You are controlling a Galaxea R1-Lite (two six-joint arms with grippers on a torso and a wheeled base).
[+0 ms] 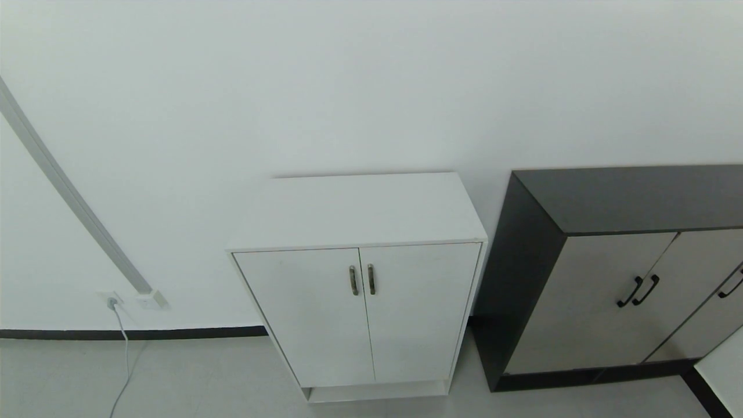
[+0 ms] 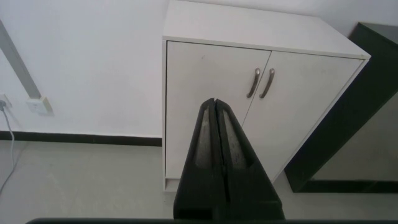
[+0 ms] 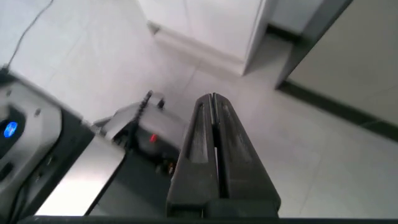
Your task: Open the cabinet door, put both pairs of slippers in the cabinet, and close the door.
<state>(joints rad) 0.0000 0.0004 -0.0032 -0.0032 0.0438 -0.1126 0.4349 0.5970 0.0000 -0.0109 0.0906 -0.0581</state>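
Note:
A white two-door cabinet (image 1: 357, 313) stands against the wall with both doors closed. Two metal handles (image 1: 361, 280) sit side by side at the middle seam. In the left wrist view the same cabinet (image 2: 255, 93) faces me, and my left gripper (image 2: 215, 106) is shut and empty, held some way in front of the left door. My right gripper (image 3: 213, 102) is shut and empty too, pointing down at the pale floor (image 3: 261, 112) short of the white cabinet's base (image 3: 205, 37).
A dark cabinet (image 1: 609, 273) with grey doors and black handles stands close on the right. A wall socket (image 1: 111, 302) with a grey cable sits low on the left wall. Open floor (image 1: 191, 377) lies in front of the white cabinet.

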